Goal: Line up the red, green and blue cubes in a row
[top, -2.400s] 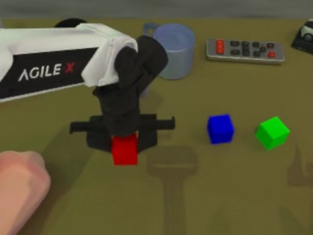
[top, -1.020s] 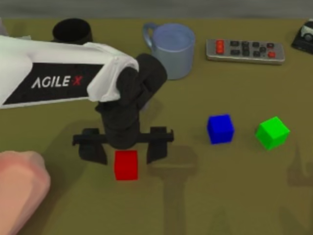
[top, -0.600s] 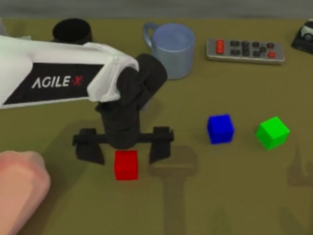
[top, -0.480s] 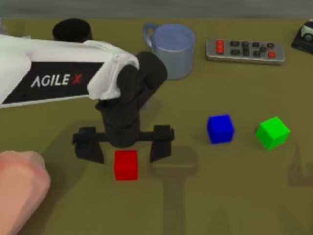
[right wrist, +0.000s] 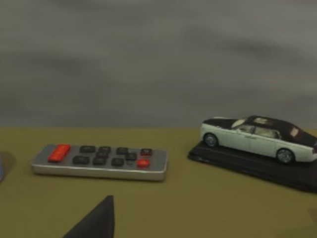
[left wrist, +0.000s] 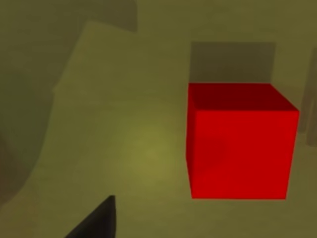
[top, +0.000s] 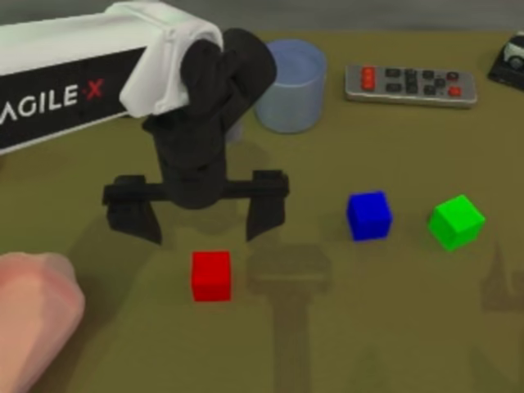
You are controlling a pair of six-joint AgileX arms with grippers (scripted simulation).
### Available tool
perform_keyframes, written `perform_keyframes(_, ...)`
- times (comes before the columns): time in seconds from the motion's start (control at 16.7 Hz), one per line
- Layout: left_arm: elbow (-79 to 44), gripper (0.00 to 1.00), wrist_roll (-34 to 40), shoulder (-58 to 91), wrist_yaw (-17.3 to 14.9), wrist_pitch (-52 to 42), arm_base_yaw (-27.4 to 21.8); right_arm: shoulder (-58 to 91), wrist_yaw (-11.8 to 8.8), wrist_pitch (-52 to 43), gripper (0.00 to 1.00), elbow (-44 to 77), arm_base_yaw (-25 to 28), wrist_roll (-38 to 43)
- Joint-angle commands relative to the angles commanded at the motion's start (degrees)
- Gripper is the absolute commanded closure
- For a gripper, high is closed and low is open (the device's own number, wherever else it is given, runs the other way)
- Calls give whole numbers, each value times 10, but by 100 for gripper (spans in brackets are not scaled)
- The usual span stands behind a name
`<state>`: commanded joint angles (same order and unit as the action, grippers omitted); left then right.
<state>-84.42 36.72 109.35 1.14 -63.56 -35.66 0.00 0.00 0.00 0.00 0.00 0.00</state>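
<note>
**Hovering over the red cube, fingers spread**

Looking down from above, the left gripper [top: 201,217] hangs with fingers wide apart, clear of the red cube [top: 211,275] sitting toward the table's near edge. Blue cube [top: 368,214] and green cube [top: 456,221] lie rightward.

Left wrist: red cube [left wrist: 241,141] alone on the table.

Right wrist: remote [right wrist: 100,161] and toy car [right wrist: 258,132] near the far edge; whether the right gripper's fingers are apart, I cannot tell.

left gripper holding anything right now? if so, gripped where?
Nothing is held. The left gripper is open above the table, and the red cube sits on the table apart from its fingers.
</note>
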Motion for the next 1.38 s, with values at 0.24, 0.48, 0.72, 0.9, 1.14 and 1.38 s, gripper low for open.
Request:
perform_keyframes(0.24,1,0,0,2,0,1,-3,0,0,0,0,0,0,0)
perform_keyframes(0.48,54,0,-3,-58,3,36,26,58,-1,-40,0,57,11,-8)
perform_keyframes(0.72,179,0,-17,-215,6,120,94,211,-1,-134,0,193,33,-25)
perform_keyframes(0.9,310,0,-48,-385,8,207,158,382,0,-227,0,319,53,-42)
perform_keyframes(1.14,501,0,-119,-632,10,334,241,638,1,-363,0,492,82,-67)
perform_keyframes(1.38,665,0,-210,-837,6,454,304,877,2,-490,0,656,110,-90)
